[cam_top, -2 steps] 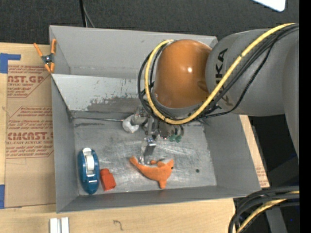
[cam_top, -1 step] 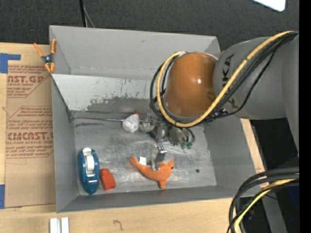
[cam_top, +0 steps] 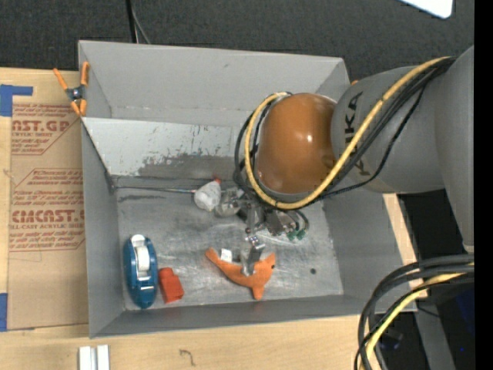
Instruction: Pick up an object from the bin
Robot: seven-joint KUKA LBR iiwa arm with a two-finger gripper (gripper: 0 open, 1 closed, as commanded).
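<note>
My gripper (cam_top: 251,259) hangs over the orange piece (cam_top: 258,284) by the bin's (cam_top: 100,230) front edge, seemingly to grasp it; open or closed, I cannot tell.

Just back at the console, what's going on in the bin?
The arm's end effector is down in the bin, right over a curved orange piece near its front wall. Whether it grips it, I cannot tell. A blue-and-white dispenser, a small orange block and a white wad lie apart from it.
</note>
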